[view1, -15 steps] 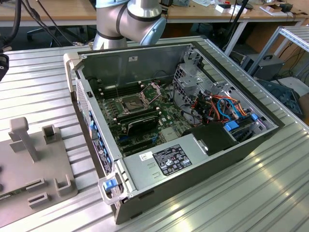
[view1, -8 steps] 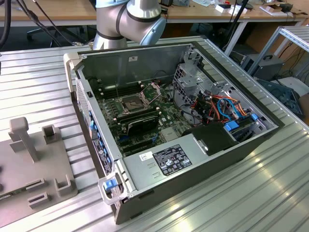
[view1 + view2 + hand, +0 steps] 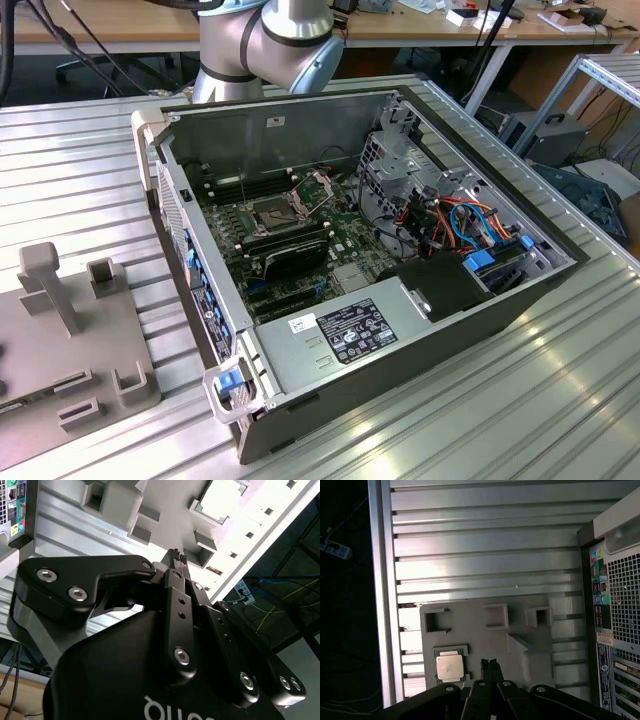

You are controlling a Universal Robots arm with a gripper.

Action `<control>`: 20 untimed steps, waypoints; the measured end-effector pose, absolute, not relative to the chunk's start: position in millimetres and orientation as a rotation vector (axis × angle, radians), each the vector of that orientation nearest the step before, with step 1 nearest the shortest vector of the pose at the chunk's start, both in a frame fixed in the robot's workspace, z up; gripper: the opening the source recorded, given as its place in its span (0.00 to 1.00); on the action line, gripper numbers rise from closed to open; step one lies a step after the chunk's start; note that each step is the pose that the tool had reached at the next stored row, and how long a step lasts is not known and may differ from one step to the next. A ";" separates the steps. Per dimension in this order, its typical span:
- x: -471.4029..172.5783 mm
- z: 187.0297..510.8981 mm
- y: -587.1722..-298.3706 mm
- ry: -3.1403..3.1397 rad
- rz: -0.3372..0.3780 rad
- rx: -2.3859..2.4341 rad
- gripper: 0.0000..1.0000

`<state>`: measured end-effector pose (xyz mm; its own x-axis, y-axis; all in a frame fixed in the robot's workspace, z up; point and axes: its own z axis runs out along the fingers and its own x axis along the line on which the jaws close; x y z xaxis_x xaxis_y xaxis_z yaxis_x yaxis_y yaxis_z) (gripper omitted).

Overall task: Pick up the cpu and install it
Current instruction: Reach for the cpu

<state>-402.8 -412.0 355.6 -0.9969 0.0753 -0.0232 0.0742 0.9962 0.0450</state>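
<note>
**Gripper over the fixture plate; cpu not yet picked**

The ribbed metal counter (image 3: 560, 400) carries an open computer case (image 3: 300, 140), whose socket (image 3: 283, 212) has its frame raised, and beside it a grey fixture plate (image 3: 470, 630). The gripper (image 3: 490, 664) hangs over this plate, its fingers (image 3: 484, 669) pressed together and empty. The cpu (image 3: 449, 667) lies flat in a square recess of the plate, near the fingertips but apart from them.
</note>
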 end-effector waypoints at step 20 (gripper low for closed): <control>-421.5 338.4 -412.5 3.114 0.069 0.117 0.11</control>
<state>-421.5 -412.5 338.4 -0.9969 0.0753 -0.0233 0.0742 0.9962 0.0451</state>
